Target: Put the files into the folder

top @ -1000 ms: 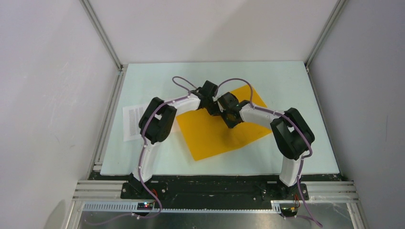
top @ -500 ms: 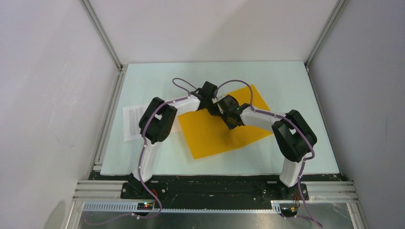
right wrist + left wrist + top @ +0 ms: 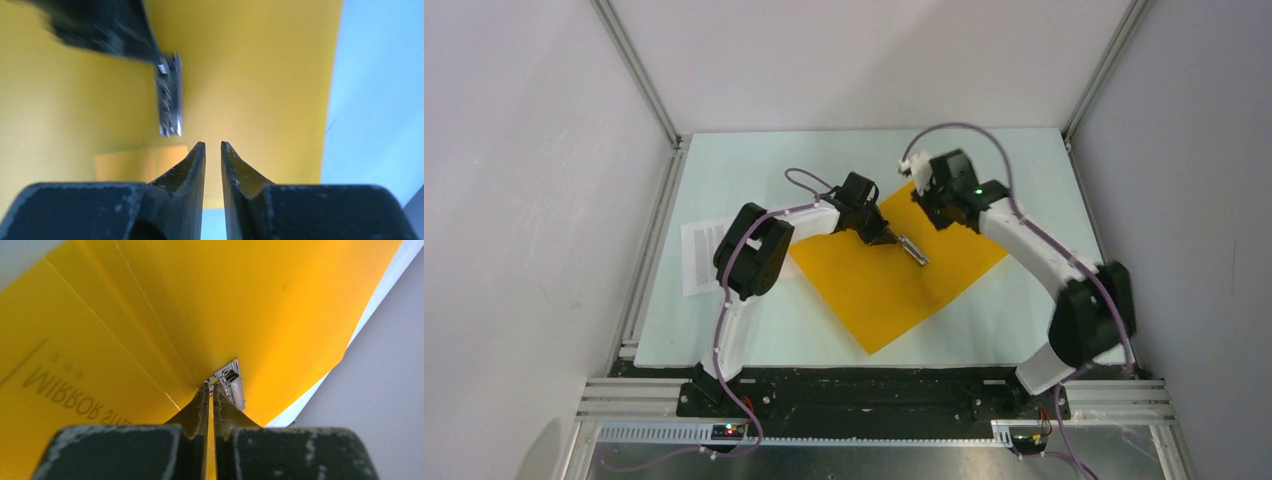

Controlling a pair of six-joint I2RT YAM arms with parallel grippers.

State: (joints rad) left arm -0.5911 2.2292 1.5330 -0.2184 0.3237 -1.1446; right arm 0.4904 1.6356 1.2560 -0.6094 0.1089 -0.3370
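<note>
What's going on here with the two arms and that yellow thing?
Two robot arms are working on a yellow folder that lies open on the table. The left gripper, its fingers together, has its tips at the folder's metal clip. The right gripper hangs above the folder with its fingers slightly apart, holding nothing. The printed files lie on the table to the left, not yet in the folder.

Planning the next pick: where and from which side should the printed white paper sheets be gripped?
Probably the bare left edge of the printed white paper sheets, coming in low from the left: they lie flat, and the left arm covers their right part, leaving only that edge free.
</note>
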